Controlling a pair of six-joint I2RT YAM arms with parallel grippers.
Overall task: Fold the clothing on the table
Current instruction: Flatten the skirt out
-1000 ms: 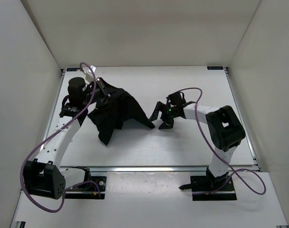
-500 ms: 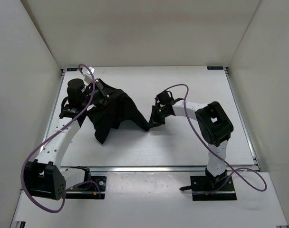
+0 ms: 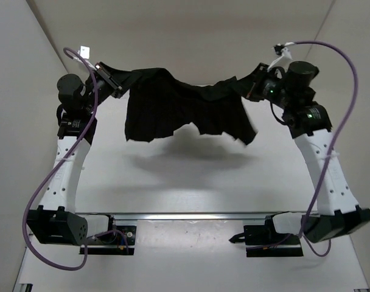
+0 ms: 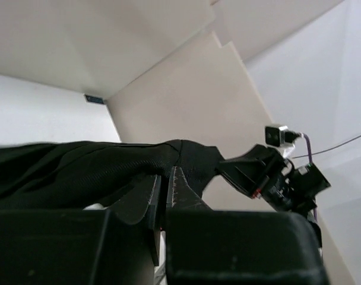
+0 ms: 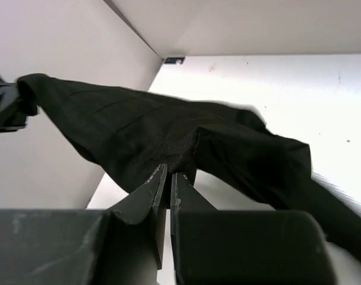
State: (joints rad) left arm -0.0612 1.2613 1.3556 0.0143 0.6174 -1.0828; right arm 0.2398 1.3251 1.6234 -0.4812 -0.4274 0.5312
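Since a second ago both arms have risen and swung apart, and the clothing, which hung from the left gripper on the 10 o'clock side with its lower end on the table, has come off the surface and now hangs in the air between them. In the top view the left gripper sits up at about 10 o'clock and the right gripper at about 2 o'clock. The black pleated fabric is strung from one to the other across the 12 o'clock half of the table, sagging in the middle. Its lower hem hangs ragged, lowest at the right corner, and a soft shadow falls on the white surface beneath. From the left wrist, the left gripper shows its fingers drawn narrow, pinching an edge of the clothing, with the right arm visible across at 3 o'clock. From the right wrist, the right gripper likewise has its fingers nearly together, clamped on a fold of the clothing, which runs away toward 10 o'clock and drapes down at 4 o'clock.
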